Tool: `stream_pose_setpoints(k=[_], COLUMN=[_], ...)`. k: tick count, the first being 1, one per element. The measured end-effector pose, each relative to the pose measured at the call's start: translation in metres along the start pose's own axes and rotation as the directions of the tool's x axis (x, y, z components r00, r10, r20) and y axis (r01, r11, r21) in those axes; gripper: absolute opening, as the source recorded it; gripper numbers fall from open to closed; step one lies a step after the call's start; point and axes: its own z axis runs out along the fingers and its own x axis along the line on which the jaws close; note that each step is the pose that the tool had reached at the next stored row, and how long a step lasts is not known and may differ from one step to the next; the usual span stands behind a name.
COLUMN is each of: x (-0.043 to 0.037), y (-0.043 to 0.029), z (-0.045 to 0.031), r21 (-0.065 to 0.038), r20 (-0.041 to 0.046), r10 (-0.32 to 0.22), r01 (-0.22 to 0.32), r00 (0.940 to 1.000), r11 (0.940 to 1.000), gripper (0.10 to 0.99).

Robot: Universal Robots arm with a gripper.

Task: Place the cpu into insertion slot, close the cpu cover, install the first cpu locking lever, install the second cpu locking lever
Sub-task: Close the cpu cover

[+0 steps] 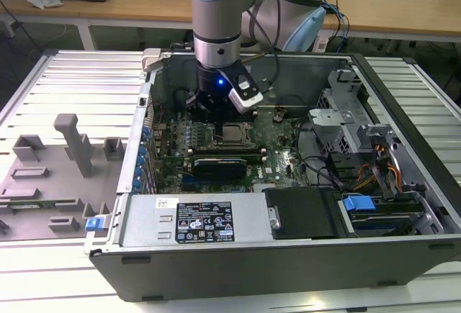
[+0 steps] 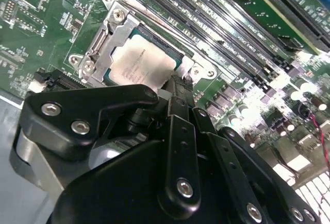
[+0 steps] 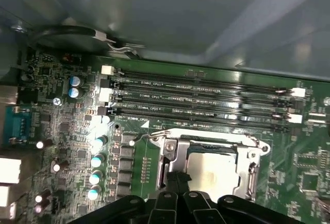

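Note:
The cpu [image 2: 136,64], a silvery-beige square, lies in the insertion slot [image 1: 232,134] on the green motherboard [image 1: 277,156]. The grey metal cpu cover [image 2: 105,41] lies flat around it, and the chip shows through its window. In the first wrist view the cpu [image 3: 211,170] sits inside the cover frame [image 3: 251,158]. A thin wire lever [image 3: 149,135] runs along one corner of the socket. My gripper [image 2: 177,86] hangs just above the socket's edge, its black fingers together with nothing seen between them. In the exterior view the gripper [image 1: 216,111] is low inside the case, right behind the socket.
Black memory slots [image 3: 206,98] run alongside the socket. A long black expansion card [image 1: 220,163] lies in front of it. Case walls, a drive cage [image 1: 346,104] and cables [image 1: 374,173] crowd the exterior view's right. Grey fixtures [image 1: 72,144] stand outside the case on the left.

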Motion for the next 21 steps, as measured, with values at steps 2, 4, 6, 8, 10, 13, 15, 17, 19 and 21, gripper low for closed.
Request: stream_pose_setpoints(k=[2, 4, 6, 8, 10, 13, 15, 17, 19, 21], x=[-0.0003, -0.0076, -0.0191, -0.0257, -0.0262, -0.0272, -0.0276, -0.0278, -0.0278, -0.0278], y=[-0.0001, -0.0010, -0.0028, -0.0037, -0.0038, -0.0040, -0.0040, -0.0040, -0.0040, -0.0040], z=[-0.0063, -0.0059, -0.0054, -0.0051, -0.0064, -0.0274, -0.0373, -0.0409, -0.0410, -0.0410], r21=[0.000, 0.001, 0.000, 0.000, 0.000, 0.003, 0.005, 0.007, 0.008, 0.008], r20=[0.0000, -0.0009, -0.0037, -0.0058, -0.0063, -0.0064, -0.0063, -0.0064, -0.0064, -0.0064], r10=[0.000, 0.000, 0.000, 0.000, 0.000, 0.000, 0.000, 0.000, 0.000, 0.000], r01=[0.000, 0.000, 0.000, 0.000, 0.000, 0.000, 0.000, 0.000, 0.000, 0.000], r00=[1.0000, 1.0000, 1.0000, 1.0000, 1.0000, 1.0000, 1.0000, 1.0000, 1.0000, 1.0000], r11=[1.0000, 1.0000, 1.0000, 1.0000, 1.0000, 1.0000, 1.0000, 1.0000, 1.0000, 1.0000], gripper=[0.106, 0.106, 0.106, 0.106, 0.106, 0.106, 0.106, 0.106, 0.106, 0.106])
